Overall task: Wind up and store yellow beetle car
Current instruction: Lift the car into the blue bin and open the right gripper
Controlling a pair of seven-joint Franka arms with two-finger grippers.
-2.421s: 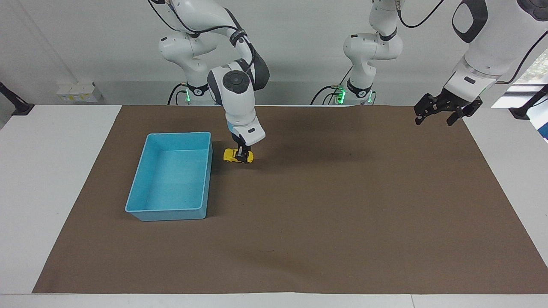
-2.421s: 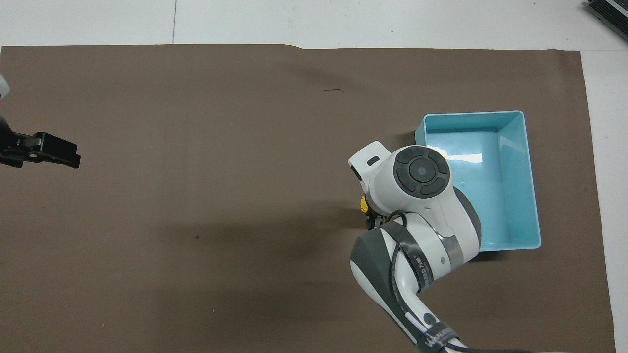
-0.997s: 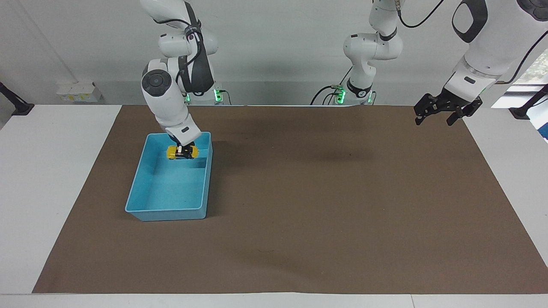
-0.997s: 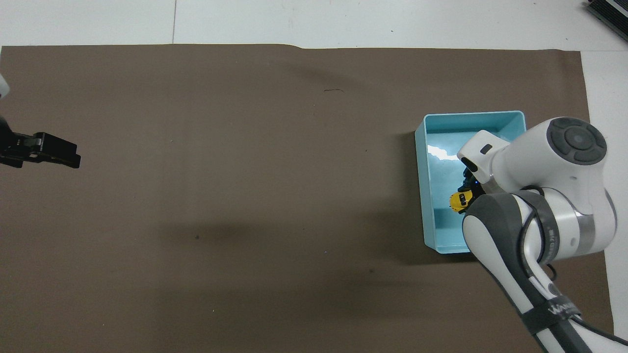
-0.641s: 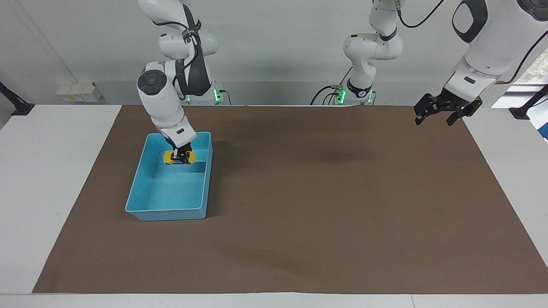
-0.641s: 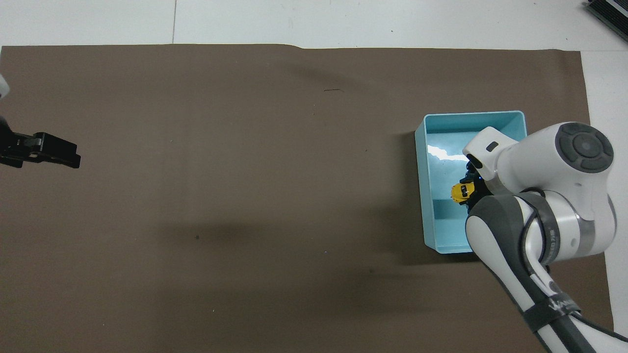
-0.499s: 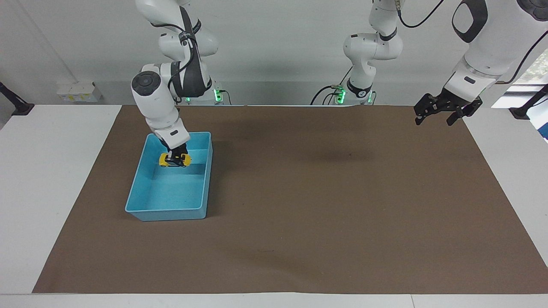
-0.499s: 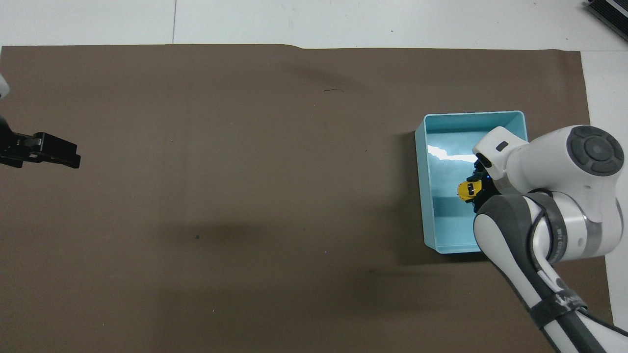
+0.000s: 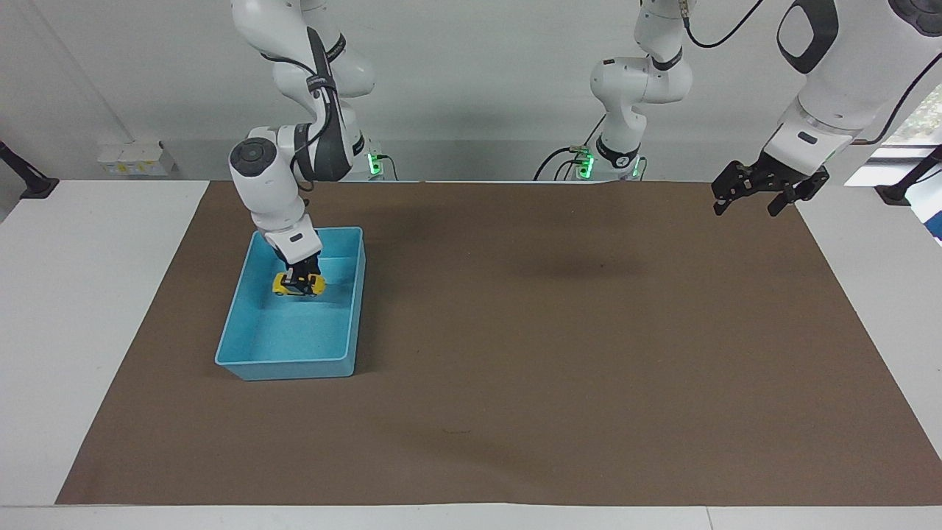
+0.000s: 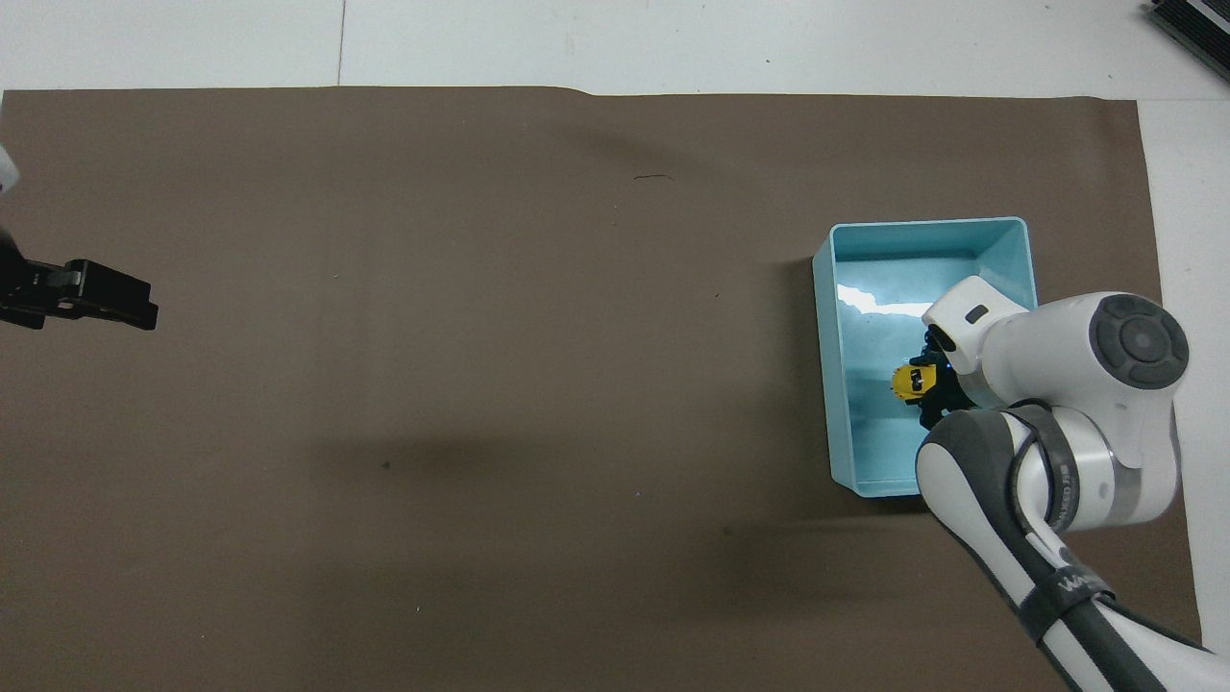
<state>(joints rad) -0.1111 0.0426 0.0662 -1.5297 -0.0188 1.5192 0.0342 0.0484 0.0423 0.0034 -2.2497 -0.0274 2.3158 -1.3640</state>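
Indoors, a white table (image 9: pixel 96 309) under a brown mat (image 9: pixel 559 353) stands against a pale wall. Since a moment ago, the right tool (image 9: pixel 298 281) has sunk lower into the blue tray (image 9: pixel 291 366), pinching the yellow beetle car (image 9: pixel 299 285). The left tool (image 9: pixel 758 193) waits, spread, over the mat's edge.

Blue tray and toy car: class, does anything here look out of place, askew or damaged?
Nothing stands out. The blue tray sits flat and whole on the brown mat. The right tool grips the yellow beetle car inside the tray, roughly level. The left tool waits open over the mat's edge.
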